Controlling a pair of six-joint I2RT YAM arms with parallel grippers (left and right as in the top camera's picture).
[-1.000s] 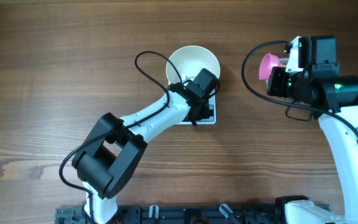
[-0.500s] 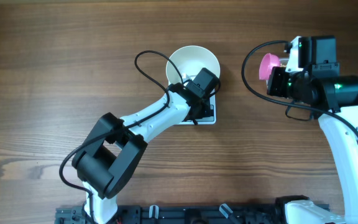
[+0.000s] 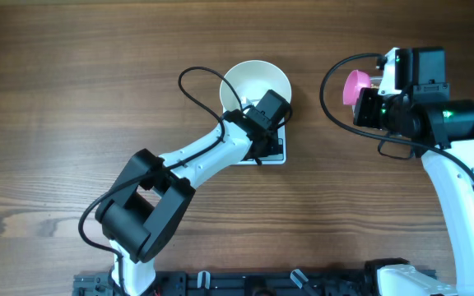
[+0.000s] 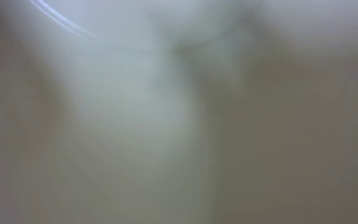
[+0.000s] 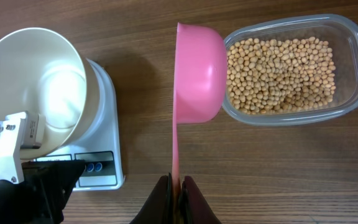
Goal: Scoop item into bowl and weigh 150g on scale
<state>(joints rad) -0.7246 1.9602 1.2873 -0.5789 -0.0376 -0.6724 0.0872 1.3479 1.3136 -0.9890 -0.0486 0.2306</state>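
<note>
Right wrist view: my right fingers pinch the handle of the pink plastic scoop; small beige beans lie beyond in the clear plastic tub. I should dip shallow, then tip slowly into the round white bowl on the flat white scale. My left fingers are closed at the scale's buttons.

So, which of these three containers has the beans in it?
The clear plastic tub holds the beans. The white bowl is empty; the pink scoop shows only its outside.
</note>
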